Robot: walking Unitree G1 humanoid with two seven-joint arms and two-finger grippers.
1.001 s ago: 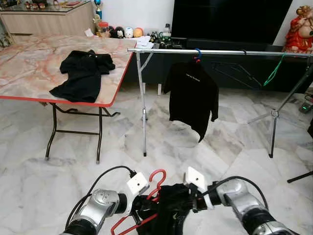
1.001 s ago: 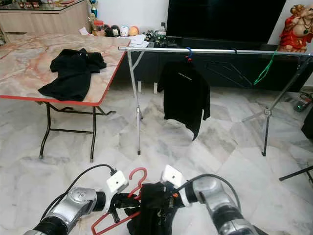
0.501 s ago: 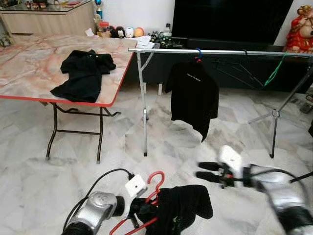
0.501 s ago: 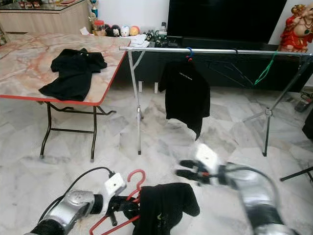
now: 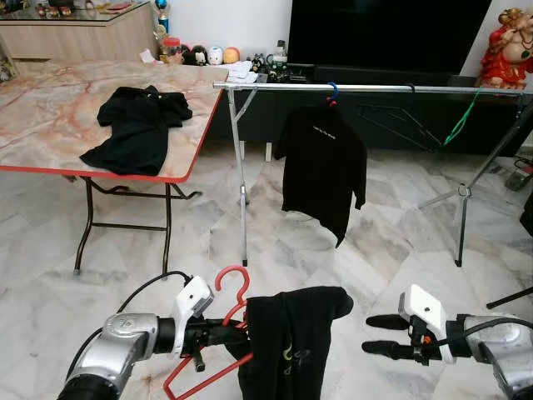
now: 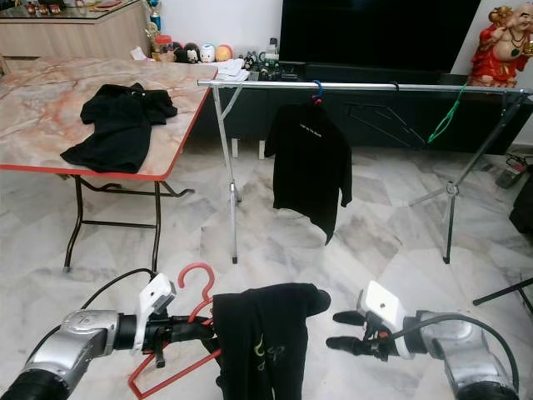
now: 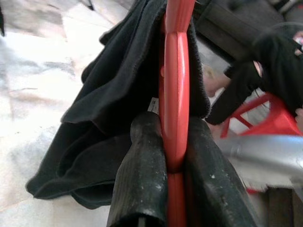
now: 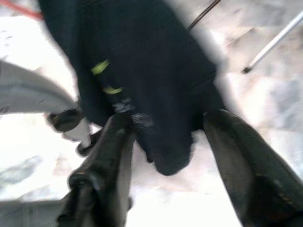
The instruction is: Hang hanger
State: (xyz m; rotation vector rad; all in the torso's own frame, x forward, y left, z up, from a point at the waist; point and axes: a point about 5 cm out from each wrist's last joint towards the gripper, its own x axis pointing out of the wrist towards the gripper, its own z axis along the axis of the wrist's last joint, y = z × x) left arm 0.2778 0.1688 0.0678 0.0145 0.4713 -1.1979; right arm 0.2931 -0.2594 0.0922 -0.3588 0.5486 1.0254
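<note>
A red hanger (image 5: 223, 325) with a black garment (image 5: 287, 337) draped over it is held low in front of me. My left gripper (image 5: 218, 332) is shut on the hanger; in the left wrist view both black fingers (image 7: 142, 179) clamp the red bar (image 7: 176, 104). To the garment's right, my right gripper (image 5: 372, 333) is open and apart from the cloth, which shows blurred (image 8: 142, 71) in the right wrist view. Ahead stands a metal clothes rail (image 5: 366, 87) with a black shirt (image 5: 323, 171) hanging from a blue hanger.
A marble-topped folding table (image 5: 50, 117) with a red edge stands at the left, a black shirt (image 5: 137, 125) lying on it. A green cord (image 5: 460, 117) hangs further right on the rail. A dark TV unit and a red statue (image 5: 505, 46) are behind. The floor is marble.
My right gripper let go of the garment, swung out to the right and is still moving, open, beside it. The left gripper has raised the hanger slightly, so the garment hangs straighter.
</note>
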